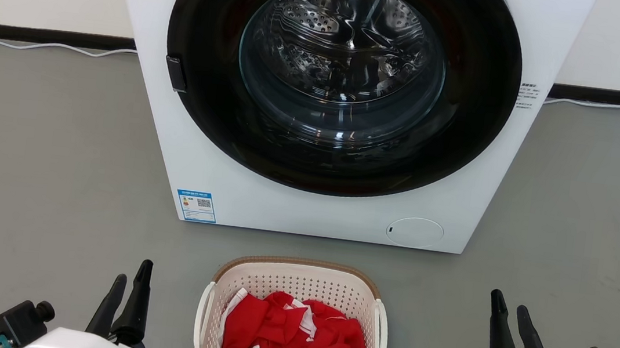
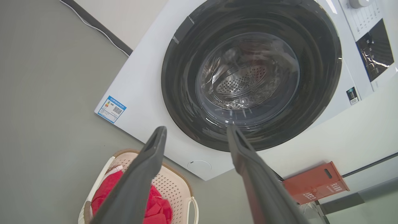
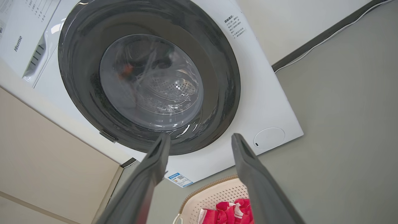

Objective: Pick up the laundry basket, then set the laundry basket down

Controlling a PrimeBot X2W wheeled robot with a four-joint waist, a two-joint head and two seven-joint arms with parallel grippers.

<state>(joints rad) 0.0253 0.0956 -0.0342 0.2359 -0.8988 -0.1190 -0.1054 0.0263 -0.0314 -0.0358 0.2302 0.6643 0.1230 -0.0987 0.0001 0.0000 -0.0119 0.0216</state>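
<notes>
Basket of cream perforated plastic: 1 laundry basket (image 1: pixel 303 283), rounded-rectangular, with a brown woven-look rim and 2 smooth white side handles (image 1: pixel 204 309). It sits at the bottom centre of the head view on the matte grey floor (image 1: pixel 42 167), just in front of 1 white washing machine (image 1: pixel 216 175) with a round, black-ringed glass door. Crumpled red cloth (image 1: pixel 297 339) with white trim lies inside it. 2 grippers flank the basket without touching it, the left gripper (image 1: pixel 133 272) at lower left and the right gripper (image 1: pixel 509 302) at lower right. Each has 2 tapered dark fingers (image 1: pixel 137 300) spread wide, holding nothing.
</notes>
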